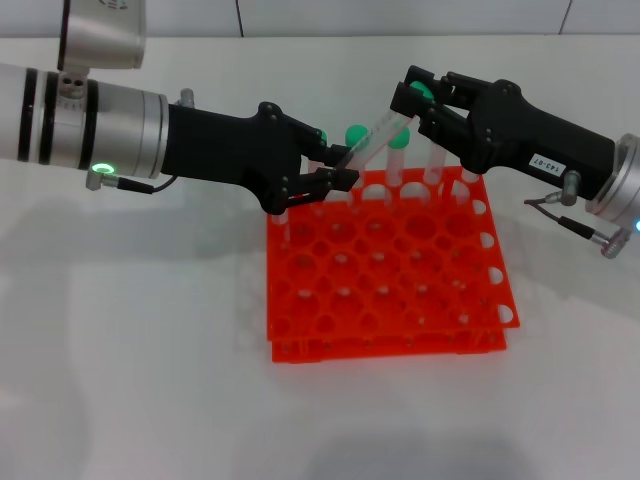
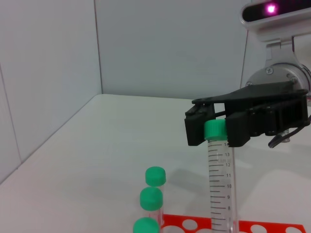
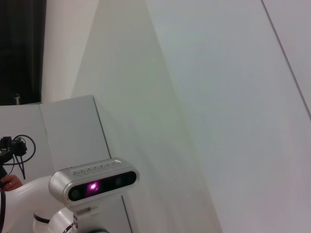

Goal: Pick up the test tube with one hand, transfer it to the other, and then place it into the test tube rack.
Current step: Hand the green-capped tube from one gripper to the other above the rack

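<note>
In the head view the test tube (image 1: 372,134) slants over the back of the orange-red rack (image 1: 400,290). My left gripper (image 1: 335,165), the one with the green ring, is shut on its lower end. My right gripper (image 1: 418,96), the one with the white label, has its fingers closed against the green cap (image 1: 422,92) at the upper end. In the left wrist view the tube (image 2: 219,189) rises to its cap (image 2: 215,131), which sits between the right gripper's fingers (image 2: 196,131). The right wrist view shows neither tube nor rack.
Several more green-capped tubes (image 1: 357,134) stand in the rack's back row, seen also in the left wrist view (image 2: 155,175). The rack stands on a white table (image 1: 130,350). The right wrist view shows a wall and the robot's left wrist camera (image 3: 95,184).
</note>
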